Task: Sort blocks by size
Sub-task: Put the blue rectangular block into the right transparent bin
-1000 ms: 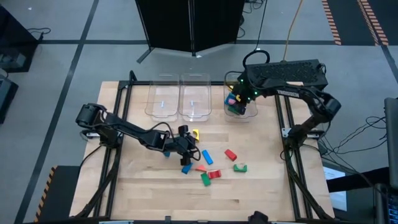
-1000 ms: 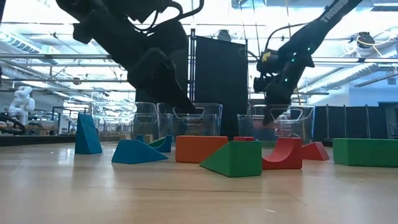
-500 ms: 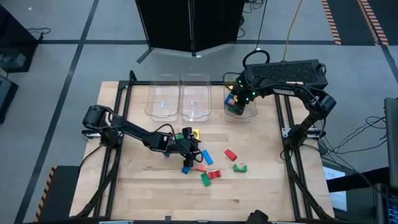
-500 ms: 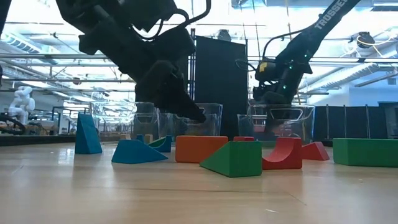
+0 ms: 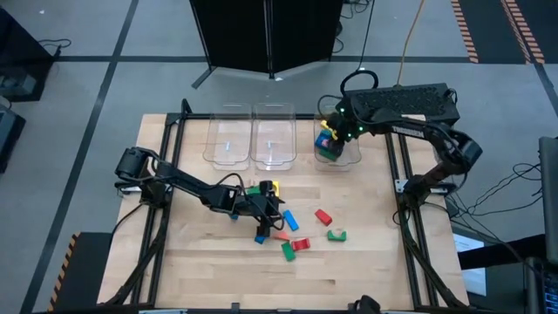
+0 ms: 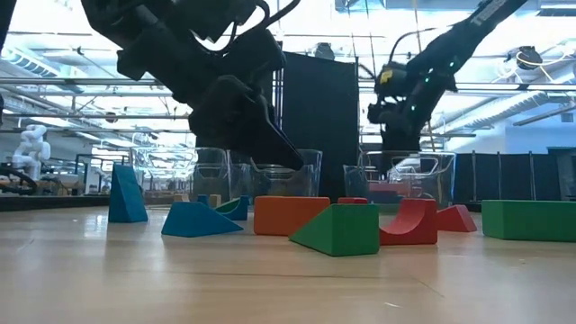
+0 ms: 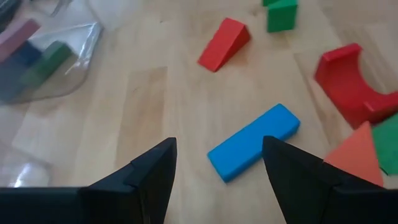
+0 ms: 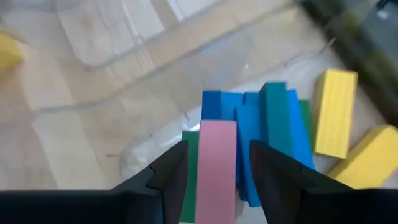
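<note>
Pink block [image 8: 216, 168] between right pincer [image 8: 217, 177] fingers.

A flat blue rectangular block [image 7: 253, 142] lay on the wood just ahead of the left pincer [image 7: 217, 163], slanted across the gap between its spread fingers. Beyond it a red wedge [image 7: 224, 43] and a green block [image 7: 282, 14] lay apart; off to one side sat a red arch [image 7: 348, 84] and an orange wedge [image 7: 352, 154]. Between the right pincer's [image 8: 217, 167] parted fingers a pink block [image 8: 216, 168] lay on blue blocks [image 8: 249, 134], with yellow blocks [image 8: 334, 121] beside them.
</note>
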{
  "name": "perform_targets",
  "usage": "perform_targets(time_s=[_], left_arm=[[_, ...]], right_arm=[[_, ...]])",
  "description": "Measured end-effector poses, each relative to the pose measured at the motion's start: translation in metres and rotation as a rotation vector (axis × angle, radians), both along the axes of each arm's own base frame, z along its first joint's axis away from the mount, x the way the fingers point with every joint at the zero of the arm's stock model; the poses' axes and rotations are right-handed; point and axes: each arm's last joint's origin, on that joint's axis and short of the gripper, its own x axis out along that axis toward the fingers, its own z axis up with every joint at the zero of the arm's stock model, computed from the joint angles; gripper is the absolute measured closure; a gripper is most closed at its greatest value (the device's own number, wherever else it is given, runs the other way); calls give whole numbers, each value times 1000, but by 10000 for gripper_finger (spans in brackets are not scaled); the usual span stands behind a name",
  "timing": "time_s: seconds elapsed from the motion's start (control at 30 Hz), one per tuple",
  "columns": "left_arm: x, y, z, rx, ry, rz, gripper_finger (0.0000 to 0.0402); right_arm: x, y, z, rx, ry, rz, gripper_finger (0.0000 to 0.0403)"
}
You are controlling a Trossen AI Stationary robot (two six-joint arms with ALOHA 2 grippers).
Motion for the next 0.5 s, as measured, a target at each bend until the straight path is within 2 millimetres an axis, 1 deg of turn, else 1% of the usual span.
perform_targets(time_s=[0.13, 0.3, 0.5], left_arm=[[0, -1, 0, 29, 4, -73, 162], [0, 0, 0, 43, 13, -161, 162], [4, 17, -2, 36, 16, -186, 162]], right_arm=[[-5, 9, 21, -41, -52, 3, 245], [-15, 30, 53, -93, -132, 21, 249], [-32, 63, 85, -125, -205, 64, 249]])
